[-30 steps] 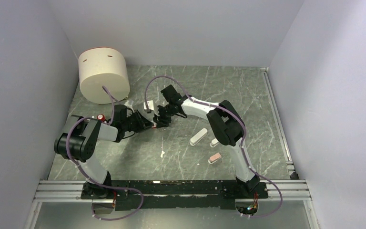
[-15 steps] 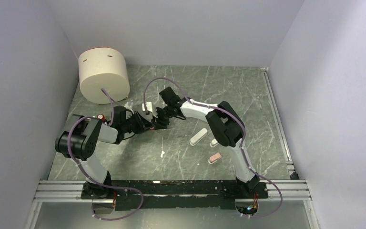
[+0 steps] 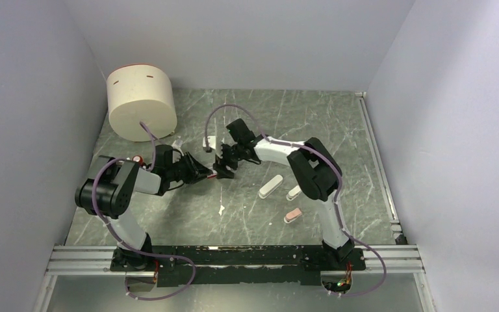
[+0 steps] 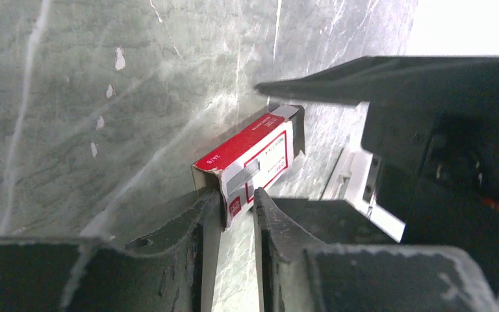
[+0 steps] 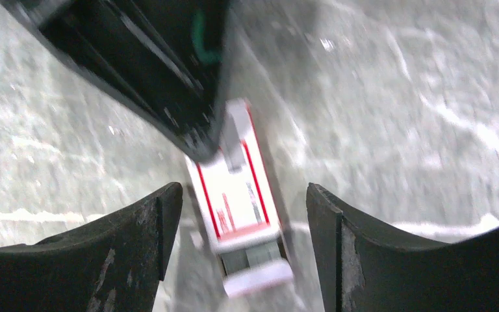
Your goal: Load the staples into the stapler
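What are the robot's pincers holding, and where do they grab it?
The left pincer pinches the small red-and-white cardboard staple box by one end. The right pincer stands open around it, not touching.

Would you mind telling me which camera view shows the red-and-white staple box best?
The left wrist view: the staple box is sharp there, its printed face clear, pinched by the left gripper. The right wrist view shows the staple box blurred inside the open right gripper; the top view gives only a red speck.

Right fingers (image 5: 149,227) spread wide, off staple box (image 5: 237,188); right arm (image 3: 312,172) shifted rightward.
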Robot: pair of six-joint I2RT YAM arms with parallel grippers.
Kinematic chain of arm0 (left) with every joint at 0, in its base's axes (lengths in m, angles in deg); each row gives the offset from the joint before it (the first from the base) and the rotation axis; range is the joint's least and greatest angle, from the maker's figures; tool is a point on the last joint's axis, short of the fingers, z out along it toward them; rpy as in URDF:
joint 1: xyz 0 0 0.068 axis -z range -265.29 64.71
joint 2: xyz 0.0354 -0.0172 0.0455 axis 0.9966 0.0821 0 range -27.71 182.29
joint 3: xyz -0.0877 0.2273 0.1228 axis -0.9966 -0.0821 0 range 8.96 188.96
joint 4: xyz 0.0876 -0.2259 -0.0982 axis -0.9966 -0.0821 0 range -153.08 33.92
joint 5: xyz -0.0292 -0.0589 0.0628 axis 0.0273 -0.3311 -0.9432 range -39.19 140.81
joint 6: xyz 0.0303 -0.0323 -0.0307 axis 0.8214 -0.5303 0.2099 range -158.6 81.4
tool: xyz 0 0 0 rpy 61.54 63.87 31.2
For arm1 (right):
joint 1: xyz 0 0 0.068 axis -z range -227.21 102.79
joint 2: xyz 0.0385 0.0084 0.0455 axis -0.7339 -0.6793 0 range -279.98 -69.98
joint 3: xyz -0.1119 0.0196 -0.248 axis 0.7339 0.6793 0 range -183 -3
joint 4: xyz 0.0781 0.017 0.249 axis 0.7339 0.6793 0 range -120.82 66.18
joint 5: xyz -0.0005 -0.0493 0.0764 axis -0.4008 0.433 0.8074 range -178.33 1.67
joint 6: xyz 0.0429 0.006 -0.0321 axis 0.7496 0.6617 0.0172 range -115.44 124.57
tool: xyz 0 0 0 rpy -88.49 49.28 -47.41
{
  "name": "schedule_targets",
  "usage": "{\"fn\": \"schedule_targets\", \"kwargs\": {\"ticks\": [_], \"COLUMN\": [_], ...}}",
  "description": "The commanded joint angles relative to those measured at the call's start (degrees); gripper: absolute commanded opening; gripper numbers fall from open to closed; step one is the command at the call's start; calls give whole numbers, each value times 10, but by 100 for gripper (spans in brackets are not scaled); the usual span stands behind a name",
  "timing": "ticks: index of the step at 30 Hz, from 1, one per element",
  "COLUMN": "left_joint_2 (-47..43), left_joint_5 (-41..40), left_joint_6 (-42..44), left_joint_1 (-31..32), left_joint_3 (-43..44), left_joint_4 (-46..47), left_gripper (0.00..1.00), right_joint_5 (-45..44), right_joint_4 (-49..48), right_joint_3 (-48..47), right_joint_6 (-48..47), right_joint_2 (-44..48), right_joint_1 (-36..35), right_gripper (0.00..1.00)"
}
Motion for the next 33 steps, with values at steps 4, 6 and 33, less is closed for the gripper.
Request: {"fn": "schedule_targets", "kwargs": {"ticks": [4,6,33], "left_joint_2": [-19,-20,15], "left_joint_5": [-3,-6,14], "left_joint_6": [30,34,35], "left_joint_1": [-4,-4,-19], "left_joint_3": [23,24,71], "left_joint_4": [-37,-44,-61], "left_gripper": [35,37,28], "right_joint_5": [-11,-31,16], "right_joint_4": [0,25,215], "right_joint_3": [43,43,-65], "right_joint_6": [-10,-43,-148], "right_joint_2": [61,62,-31], "right_joint_1": [49,51,46], "right_gripper": [75,74,52]}}
